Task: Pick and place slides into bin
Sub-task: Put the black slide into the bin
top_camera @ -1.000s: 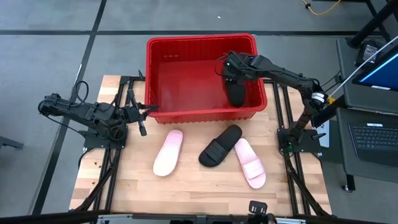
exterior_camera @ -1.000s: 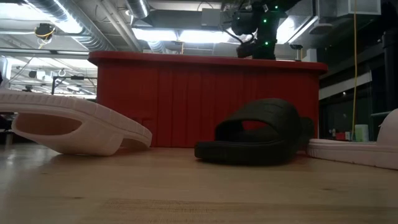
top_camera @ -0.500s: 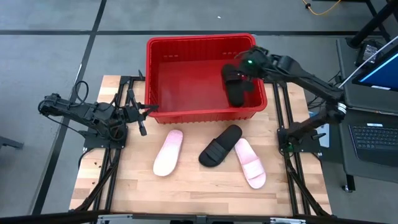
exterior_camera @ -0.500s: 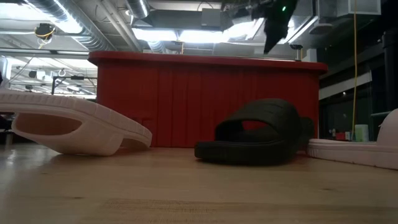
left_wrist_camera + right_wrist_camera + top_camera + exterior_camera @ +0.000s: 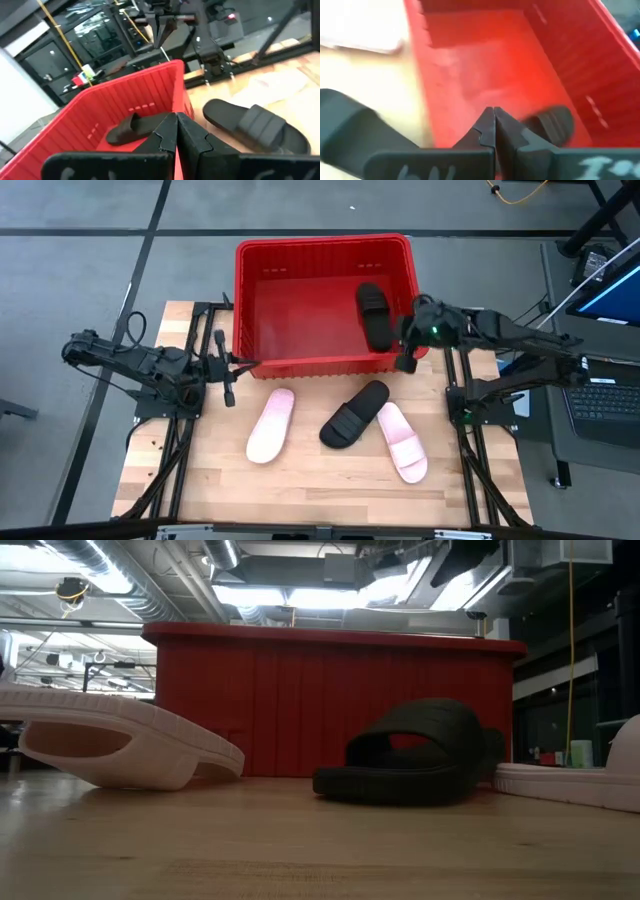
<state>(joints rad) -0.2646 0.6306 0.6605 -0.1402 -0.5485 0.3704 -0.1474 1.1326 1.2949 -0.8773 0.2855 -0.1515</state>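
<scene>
So we've got one black slide (image 5: pixel 374 317) lying inside the red bin (image 5: pixel 322 246), over toward its right-hand wall, sole down as far as we can tell from above. Our right pincer (image 5: pixel 404 352) sits at the bin's front right corner, above the rim, and in its wrist view the two fingers are pressed together with nothing between them. The left pincer (image 5: pixel 228 372) waits off the bin's front left corner, fingers also closed on nothing, tips pointing at the red wall. Three slides are out on the wooden table (image 5: pixel 300 490): a pale pink one (image 5: pixel 271 425) lying alone toward the left, a second black one (image 5: pixel 354 414) angled in front of the bin, and another pink one (image 5: pixel 402 441) right beside it, the two touching or very nearly along one edge. From the low view, that black slide (image 5: pixel 415 752) stands strap-up just in front of the bin's ribbed wall (image 5: pixel 270 700), with the left pink slide (image 5: pixel 110 740) close to the camera and tilted up off the table at one end. Both arms are clear of all three slides on the table.
</scene>
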